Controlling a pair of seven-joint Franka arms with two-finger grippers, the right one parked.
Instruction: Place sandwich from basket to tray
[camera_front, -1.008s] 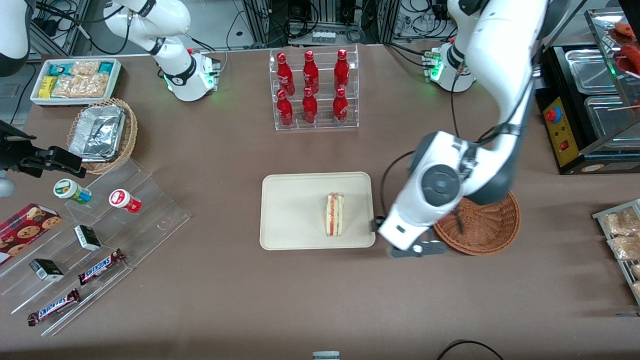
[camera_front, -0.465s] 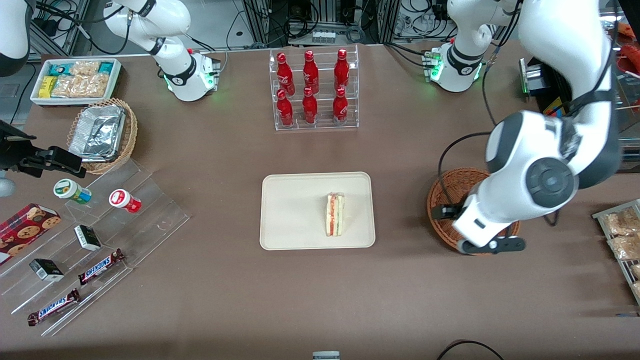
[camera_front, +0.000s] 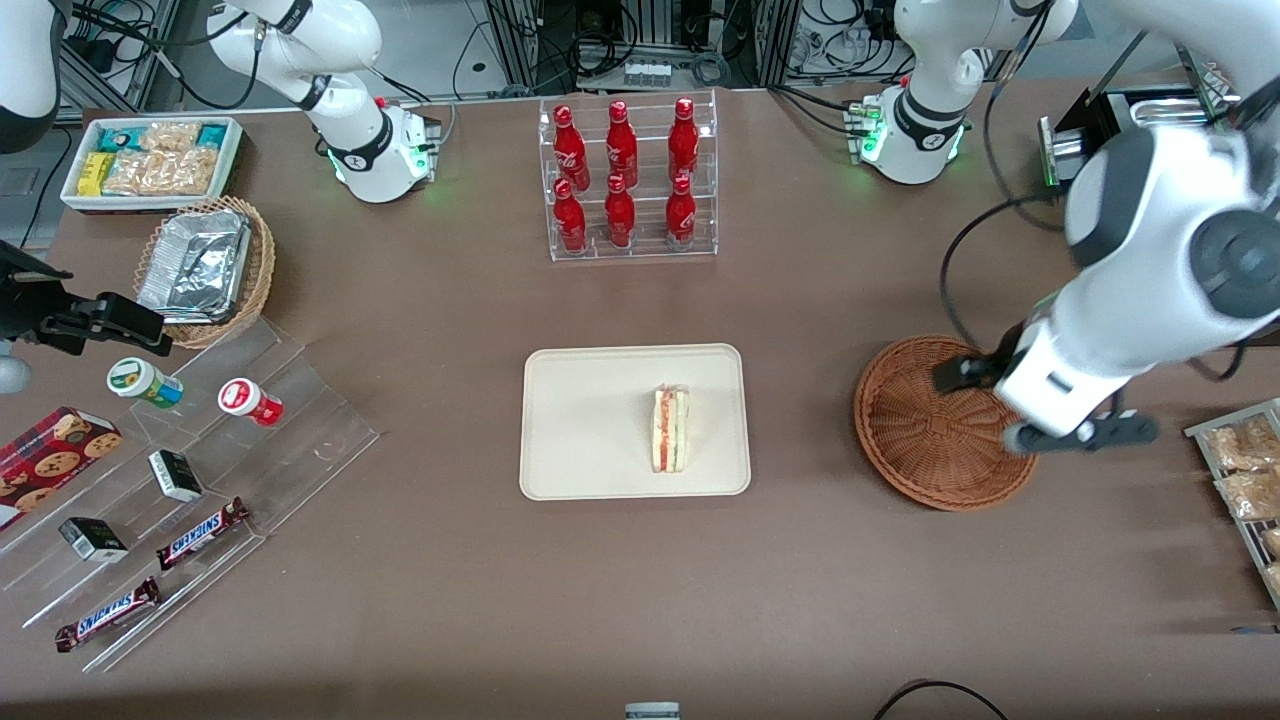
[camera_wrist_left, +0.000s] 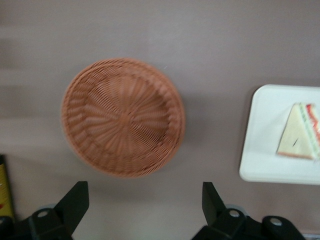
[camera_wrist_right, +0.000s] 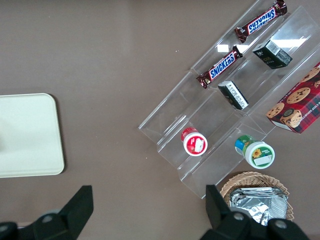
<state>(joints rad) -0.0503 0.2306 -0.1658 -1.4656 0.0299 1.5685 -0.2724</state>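
The sandwich (camera_front: 670, 430) lies on the cream tray (camera_front: 580, 420), on the part of it nearest the basket. The reddish-brown wicker basket (camera_front: 935, 425) stands beside the tray toward the working arm's end and holds nothing. My left gripper (camera_front: 1062, 432) hangs high over the basket's edge that faces away from the tray. In the left wrist view the gripper (camera_wrist_left: 144, 202) is open and empty, with bare table between its fingers (camera_wrist_left: 75, 200). That view also shows the basket (camera_wrist_left: 123, 117), the sandwich (camera_wrist_left: 299, 134) and the tray (camera_wrist_left: 262, 150).
A clear rack of red bottles (camera_front: 625, 180) stands farther from the camera than the tray. A metal rack of snack bags (camera_front: 1245, 480) sits at the working arm's end. A black appliance (camera_front: 1140, 250) stands near that end. Clear steps with snacks (camera_front: 170, 480) lie toward the parked arm's end.
My gripper has swung away from the tray's edge, across the basket, toward the working arm's end, and has risen. The sandwich has stayed on the tray.
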